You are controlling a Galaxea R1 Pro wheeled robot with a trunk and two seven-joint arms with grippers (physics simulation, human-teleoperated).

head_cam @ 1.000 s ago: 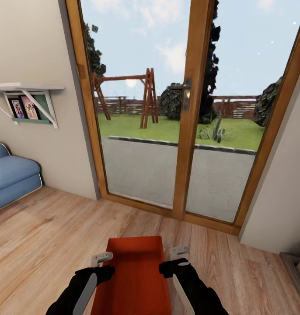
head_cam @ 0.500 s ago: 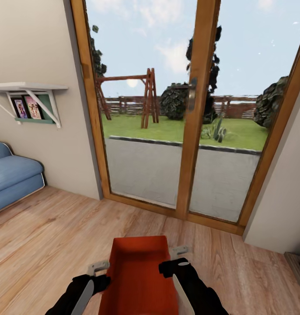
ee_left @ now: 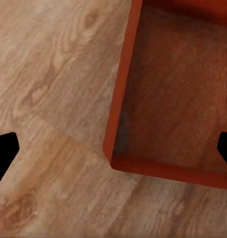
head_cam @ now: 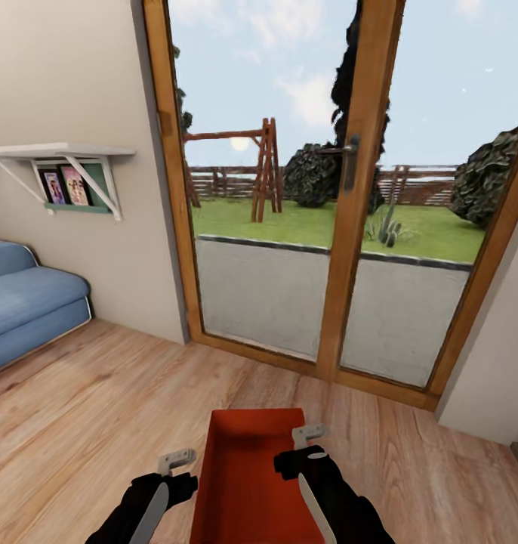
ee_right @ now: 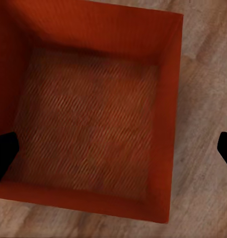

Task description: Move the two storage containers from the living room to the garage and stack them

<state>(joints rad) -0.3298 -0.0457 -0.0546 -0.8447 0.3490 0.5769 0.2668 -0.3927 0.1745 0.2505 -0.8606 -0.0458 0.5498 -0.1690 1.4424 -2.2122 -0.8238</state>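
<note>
**Living room, first bin not yet gripped**

Wood plank floor (head_cam: 85,423) runs up to the big glass doors (head_cam: 319,189) in the middle of the head view, with the blue sofa (head_cam: 25,302) at the left edge and a small shelf (head_cam: 59,151) above it. You are in the living room, not the garage.

One orange-red container (head_cam: 248,483) sits at the bottom middle of the head view, open side up. It looks to rest on the floor, though that is hard to tell. No second container shows here.

Your left tool (head_cam: 176,459) is over the bin's left wall, with its fingers spread wide, one on each side of it. Your right tool (head_cam: 309,436) is at the right wall, fingers also spread, one on each side of that wall (ee_right: 168,124).

My guess: you are lining up to pick up the bin. Next you need to lower the tools if needed, then close both tools and lift evenly.
</note>
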